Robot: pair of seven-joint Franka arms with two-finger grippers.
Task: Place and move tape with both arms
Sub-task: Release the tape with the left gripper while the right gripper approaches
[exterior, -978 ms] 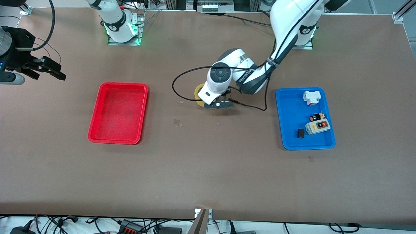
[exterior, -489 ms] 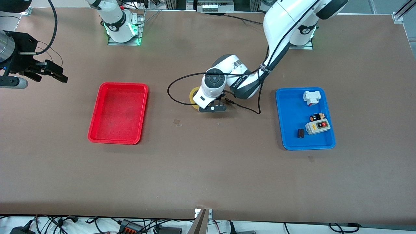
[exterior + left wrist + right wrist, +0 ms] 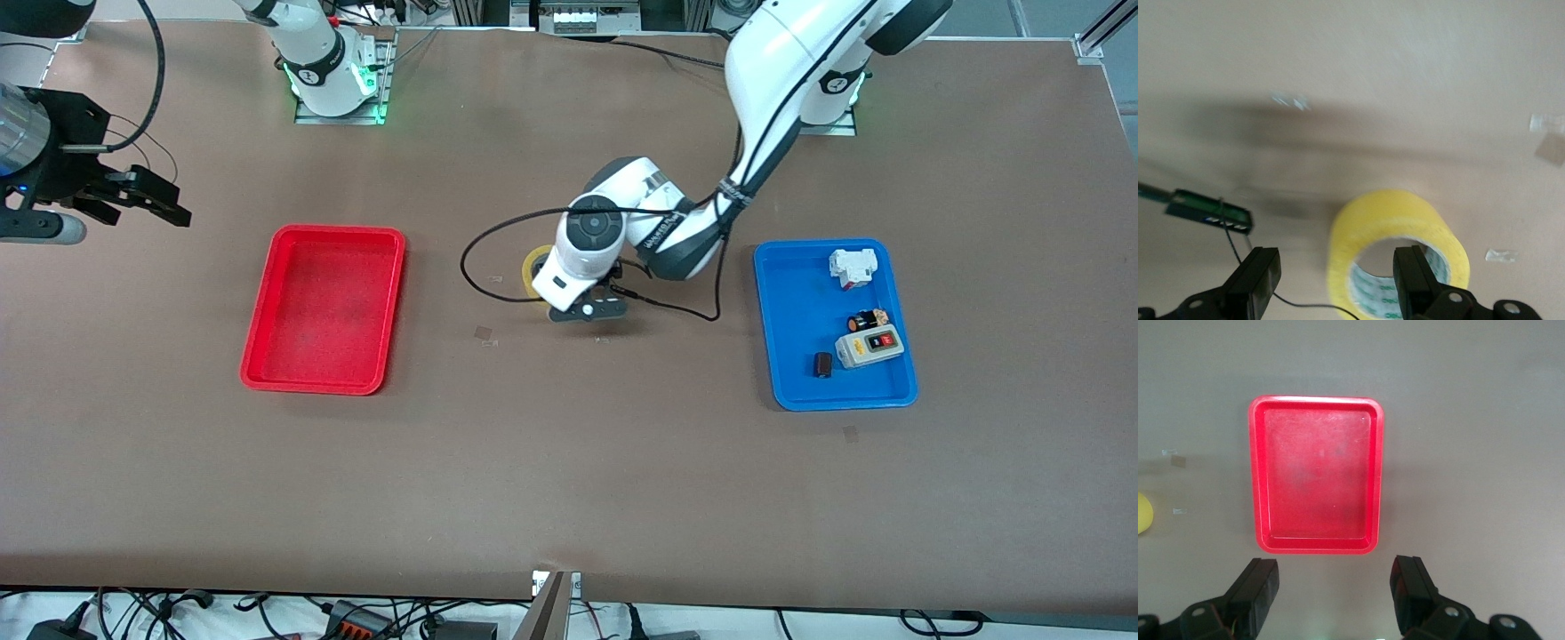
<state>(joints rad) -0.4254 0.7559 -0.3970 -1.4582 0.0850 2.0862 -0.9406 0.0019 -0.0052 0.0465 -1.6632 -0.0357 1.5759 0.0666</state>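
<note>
Red tray (image 3: 323,308) empty; blue tray (image 3: 791,320) holds switch box (image 3: 869,348) + maybe 3 bits; both grippers spread.

tape (image 3: 533,267): 1 roll | red tray (image 3: 322,308): 1 | blue tray (image 3: 800,311): 1 | items in blue tray: 4 (white block (image 3: 852,267), small dark-and-orange piece (image 3: 868,320), grey switch box (image 3: 869,348), small black piece (image 3: 823,364)) | arms: 2 | grippers: 2 (left gripper (image 3: 1338,283), right gripper (image 3: 1336,590))
</note>
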